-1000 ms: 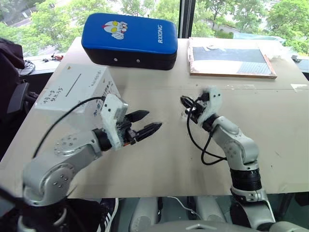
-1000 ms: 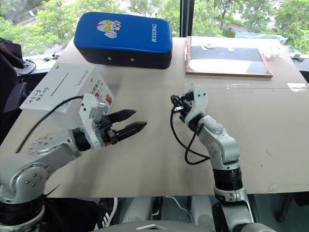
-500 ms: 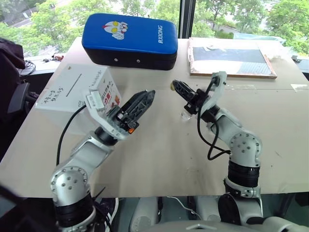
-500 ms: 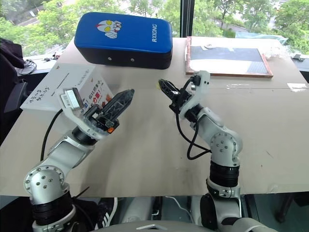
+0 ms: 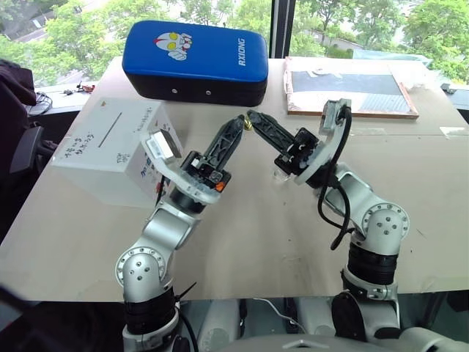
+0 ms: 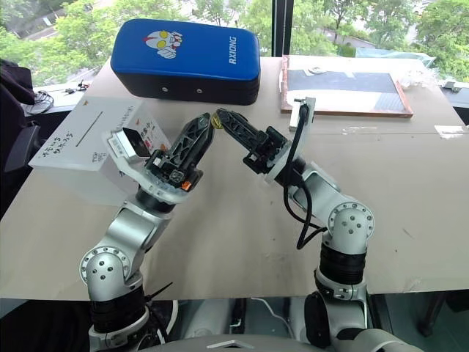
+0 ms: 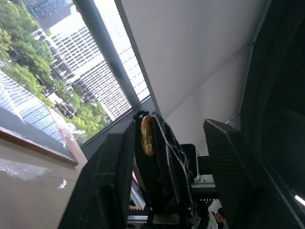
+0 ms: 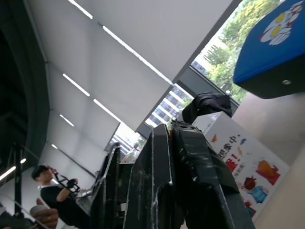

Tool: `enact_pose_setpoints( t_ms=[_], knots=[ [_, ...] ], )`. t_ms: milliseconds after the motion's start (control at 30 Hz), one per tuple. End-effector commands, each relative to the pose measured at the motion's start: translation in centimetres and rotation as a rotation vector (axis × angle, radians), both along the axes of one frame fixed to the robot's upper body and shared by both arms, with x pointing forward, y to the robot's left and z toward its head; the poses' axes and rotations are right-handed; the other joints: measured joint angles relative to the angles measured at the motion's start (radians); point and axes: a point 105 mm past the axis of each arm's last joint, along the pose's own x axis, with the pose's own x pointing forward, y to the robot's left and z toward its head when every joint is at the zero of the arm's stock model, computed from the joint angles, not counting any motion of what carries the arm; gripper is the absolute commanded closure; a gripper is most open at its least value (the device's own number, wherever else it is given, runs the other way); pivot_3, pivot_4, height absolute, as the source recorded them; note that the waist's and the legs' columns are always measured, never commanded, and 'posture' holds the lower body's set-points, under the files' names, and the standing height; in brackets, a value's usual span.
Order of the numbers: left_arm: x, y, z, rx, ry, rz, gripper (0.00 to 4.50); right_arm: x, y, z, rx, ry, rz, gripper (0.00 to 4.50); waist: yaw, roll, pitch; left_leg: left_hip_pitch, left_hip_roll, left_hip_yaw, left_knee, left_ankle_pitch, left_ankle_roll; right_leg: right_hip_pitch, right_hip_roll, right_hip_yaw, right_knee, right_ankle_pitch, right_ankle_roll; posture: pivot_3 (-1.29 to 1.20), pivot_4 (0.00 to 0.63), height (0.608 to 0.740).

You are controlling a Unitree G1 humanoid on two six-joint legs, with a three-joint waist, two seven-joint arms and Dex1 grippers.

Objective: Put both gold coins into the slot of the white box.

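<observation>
The right gripper (image 5: 251, 117) is pinched on a coin (image 5: 248, 125), raised to the half-spread left gripper (image 5: 236, 126), seemingly for a handover toward the box (image 5: 110, 150).

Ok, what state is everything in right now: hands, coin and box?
right hand: shut on a gold coin, raised off the table.
left hand: open, straddling the right hand's tip.
gold coin: edge-on in the right hand's grip.
white box: on the table, slot facing up, untouched.
</observation>
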Motion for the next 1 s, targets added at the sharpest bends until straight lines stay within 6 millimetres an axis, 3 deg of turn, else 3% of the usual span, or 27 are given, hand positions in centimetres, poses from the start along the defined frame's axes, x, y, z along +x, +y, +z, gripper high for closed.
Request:
enact_pose_setpoints(
  t_ms=[33,333,467,533,900,967,1000],
  knots=[
    [-0.4,0.0,0.5,-0.013,-0.021,-0.011,2.19,-1.4,0.1,1.9,0.044,-0.076,0.048,4.50,0.001,0.000,0.000,0.000,0.000,0.000,0.000,0.000,0.000,0.000,0.000,0.000,0.000,0.000,0.000,0.00,0.150,0.740],
    [-0.9,-0.8,0.8,-0.025,-0.035,-0.068,2.19,-1.8,0.2,1.8,0.030,-0.081,0.066,4.50,0.001,0.000,0.000,0.000,0.000,0.000,0.000,0.000,0.000,0.000,0.000,0.000,-0.001,0.000,0.000,0.00,0.150,0.740],
    [-1.0,-1.0,0.9,-0.031,-0.041,-0.084,3.87,-1.7,0.2,1.7,0.025,-0.075,0.061,4.50,0.002,0.000,0.000,0.000,0.000,0.000,0.000,0.000,0.000,0.000,0.000,0.000,-0.001,0.000,0.000,0.00,0.150,0.740],
    [-1.0,-0.9,0.8,-0.034,-0.042,-0.087,3.94,-1.7,0.2,1.6,0.026,-0.069,0.059,4.50,0.002,0.000,0.000,0.000,0.000,0.000,0.000,0.000,0.000,0.000,0.000,0.000,-0.001,0.000,0.000,0.00,0.150,0.740],
    [-1.8,-0.5,1.1,-0.084,-0.065,-0.124,3.94,-1.3,0.1,1.5,0.036,-0.028,0.050,4.50,0.002,0.000,0.000,0.000,0.000,0.000,0.000,0.000,0.000,0.000,0.000,0.000,-0.002,0.000,0.000,0.00,0.150,0.740],
    [-1.5,-0.4,1.0,-0.076,-0.051,-0.090,2.93,-1.3,0.1,1.4,0.034,-0.024,0.048,4.50,0.002,0.000,0.000,0.000,0.000,0.000,0.000,0.000,0.000,0.000,0.000,0.000,-0.002,0.000,0.000,0.00,0.150,0.740],
    [-1.2,-0.1,0.9,-0.080,-0.040,-0.064,2.69,-1.3,0.1,1.4,0.035,-0.022,0.048,4.50,0.002,0.000,0.000,0.000,0.000,0.000,0.000,0.000,0.000,0.000,0.000,0.000,-0.002,0.000,0.000,0.00,0.150,0.740]
  ],
)
